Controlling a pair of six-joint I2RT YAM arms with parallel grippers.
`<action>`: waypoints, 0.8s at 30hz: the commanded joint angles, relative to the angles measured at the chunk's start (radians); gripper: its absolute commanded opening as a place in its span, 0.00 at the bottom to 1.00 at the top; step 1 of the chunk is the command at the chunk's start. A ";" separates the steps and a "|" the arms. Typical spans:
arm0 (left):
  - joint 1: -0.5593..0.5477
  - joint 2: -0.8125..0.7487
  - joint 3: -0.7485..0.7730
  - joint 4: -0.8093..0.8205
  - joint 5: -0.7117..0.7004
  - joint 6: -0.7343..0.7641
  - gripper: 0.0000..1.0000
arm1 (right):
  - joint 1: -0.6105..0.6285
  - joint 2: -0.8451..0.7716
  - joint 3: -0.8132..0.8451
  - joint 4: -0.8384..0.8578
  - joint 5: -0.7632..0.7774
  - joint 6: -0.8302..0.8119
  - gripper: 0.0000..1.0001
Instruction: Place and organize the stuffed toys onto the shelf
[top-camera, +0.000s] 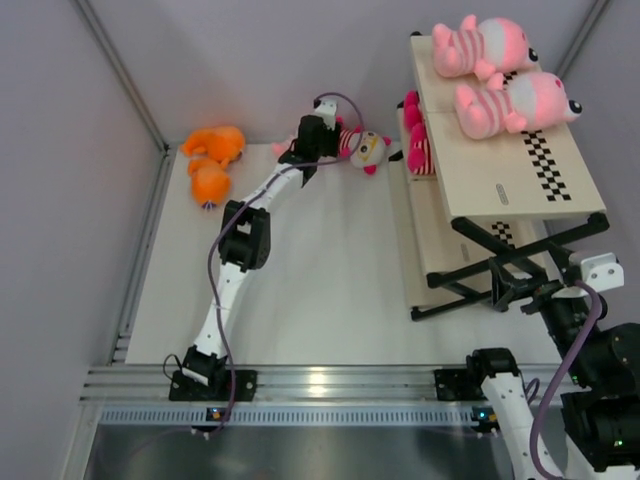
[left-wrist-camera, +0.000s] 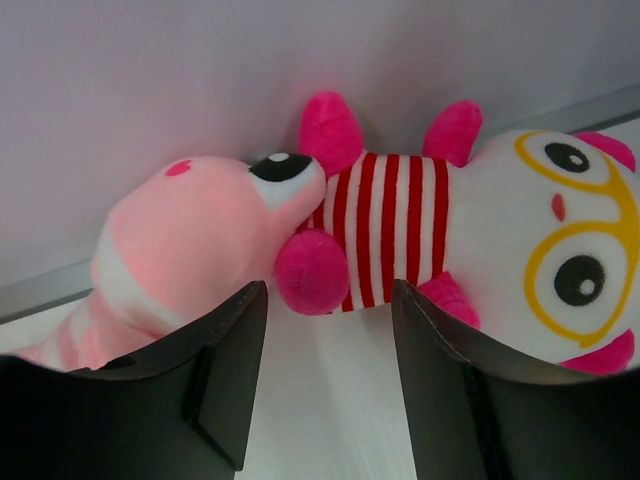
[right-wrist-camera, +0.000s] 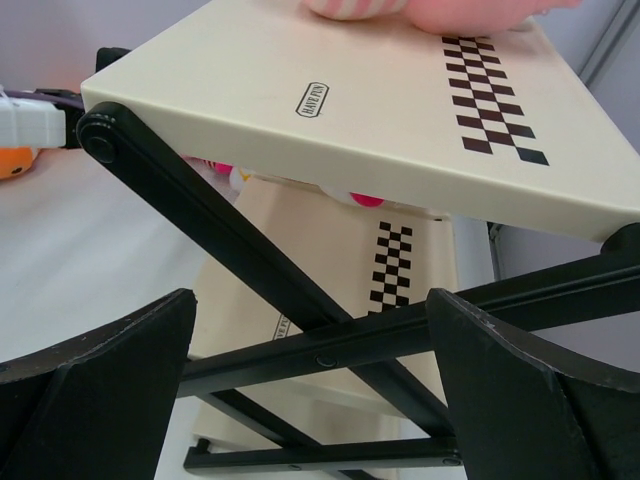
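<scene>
A hot-pink toy with a white face, yellow glasses and a red-striped body (left-wrist-camera: 420, 235) lies on the table by the back wall; it also shows in the top view (top-camera: 365, 148). A pale-pink toy (left-wrist-camera: 190, 250) lies against its left side. My left gripper (left-wrist-camera: 330, 295) is open and empty just in front of them, its jaws either side of bare table. Two big pale-pink striped toys (top-camera: 485, 45) (top-camera: 515, 100) lie on the shelf's top board (top-camera: 520, 175). Another hot-pink toy (top-camera: 415, 140) sits on a lower board. My right gripper (right-wrist-camera: 310, 300) is open, close to the shelf's black frame (right-wrist-camera: 330, 345).
Two orange toys (top-camera: 212, 160) lie at the table's back left corner. Grey walls close the back and left sides. The shelf's crossed legs (top-camera: 500, 270) stand right beside the right arm (top-camera: 575, 315). A metal rail (top-camera: 330, 385) runs along the near edge.
</scene>
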 joint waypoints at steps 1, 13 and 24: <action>0.009 0.037 0.066 0.085 0.082 -0.055 0.56 | -0.006 0.030 -0.007 0.062 -0.008 -0.008 0.99; 0.026 0.112 0.122 0.154 0.003 -0.051 0.54 | -0.008 0.050 -0.030 0.082 -0.013 -0.007 0.99; 0.034 0.122 0.146 0.149 0.112 -0.091 0.00 | -0.006 0.055 -0.010 0.070 -0.003 -0.011 1.00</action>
